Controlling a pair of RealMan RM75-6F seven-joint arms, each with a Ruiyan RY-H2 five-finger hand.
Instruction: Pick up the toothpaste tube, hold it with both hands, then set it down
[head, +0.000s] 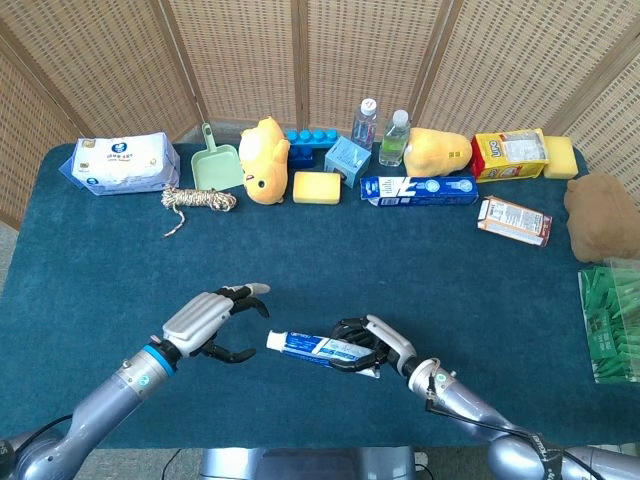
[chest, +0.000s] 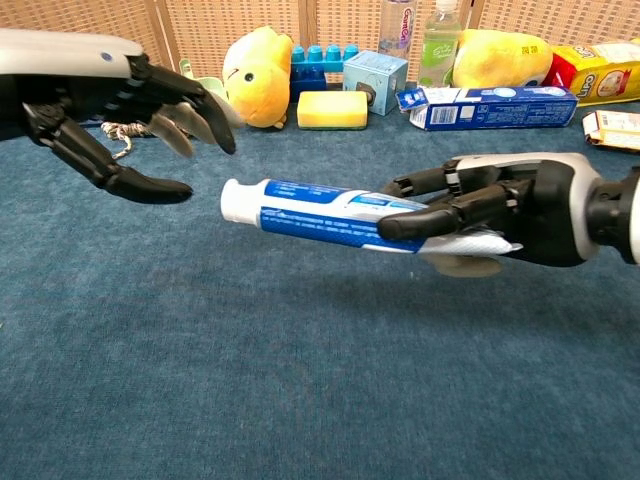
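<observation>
Backing the scene is a woven wicker folding screen (head: 300, 60), and below it a table (head: 80, 250) under dark teal cloth, with plush toys, bottles, a yellow sponge (head: 317, 187), a coil of rope (head: 200, 199) and a toothpaste box (head: 418, 189) in a row along the far edge. Toothpaste tube (head: 318, 347) sits near the front middle, raised off the cloth, long axis roughly level and running side to side, white cap toward the left hand (head: 208, 320), tail gripped in the right hand (head: 375, 344). Left hand holds nothing, fingers spread, just beside the cap, apart from it.
</observation>
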